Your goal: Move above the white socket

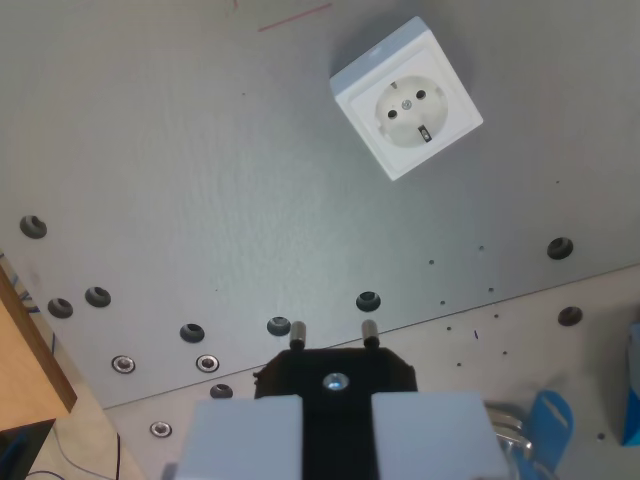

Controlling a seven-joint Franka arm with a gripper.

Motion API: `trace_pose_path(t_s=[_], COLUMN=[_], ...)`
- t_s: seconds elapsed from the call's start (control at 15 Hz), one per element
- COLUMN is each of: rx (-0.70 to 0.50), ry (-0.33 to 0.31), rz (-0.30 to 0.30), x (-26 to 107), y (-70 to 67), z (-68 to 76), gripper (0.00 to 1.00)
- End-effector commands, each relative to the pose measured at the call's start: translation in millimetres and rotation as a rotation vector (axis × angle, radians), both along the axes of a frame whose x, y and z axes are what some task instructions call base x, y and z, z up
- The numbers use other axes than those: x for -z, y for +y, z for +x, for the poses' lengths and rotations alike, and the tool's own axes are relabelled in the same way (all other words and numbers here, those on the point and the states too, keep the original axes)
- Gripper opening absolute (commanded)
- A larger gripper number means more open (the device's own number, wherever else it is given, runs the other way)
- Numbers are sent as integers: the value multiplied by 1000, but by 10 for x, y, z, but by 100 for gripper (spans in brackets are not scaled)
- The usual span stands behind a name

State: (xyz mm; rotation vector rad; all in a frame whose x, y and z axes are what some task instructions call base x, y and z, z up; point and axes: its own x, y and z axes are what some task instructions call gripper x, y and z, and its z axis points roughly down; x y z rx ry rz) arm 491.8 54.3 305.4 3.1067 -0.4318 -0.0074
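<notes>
Okay, one white socket [406, 99] in view, far side of the grey worktop [180, 180], toward the wrist view's right, sitting rotated so its corners point up and down. Looks like a rigid plastic box, light, smooth and probably a bit slippery on the faces; round recess with two pin holes and a small dark mark inside. I'd judge it stiff, not fragile under a light touch. It may be fixed to the worktop, I can't tell. If it ever needed gripping I'd take it across two opposite flat side walls, not the recessed face, but this task only asks me to hover over it, so no contact needed.

The tool [338, 405] is at the near edge of the view, carrying a black plug [335, 375] between its two white fingers [245, 435], clamped on the plug body. Two metal pins [297, 329] stick out toward the far side, so count two pins, one plug.

Other counts: one socket, one thin red line [295, 17] at the far edge. Roughly a dozen holes and screw heads along the worktop seam, small dots too fine to count. Wooden edge [30, 350] at near left, something blue [548, 420] at near right, cropped.

Socket is well apart from the tool, far and slightly right, so I need to travel that way.
</notes>
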Motion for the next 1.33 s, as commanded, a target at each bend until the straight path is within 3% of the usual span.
trace_pose_path(t_s=[0.07,0.73,1.33], rx=[1,-34,-127], ry=[0,-3,-45], rz=[0,0,3], x=[1,37,208], y=[-1,-10,-66], z=[-1,-3,-9], gripper=[0,0,0])
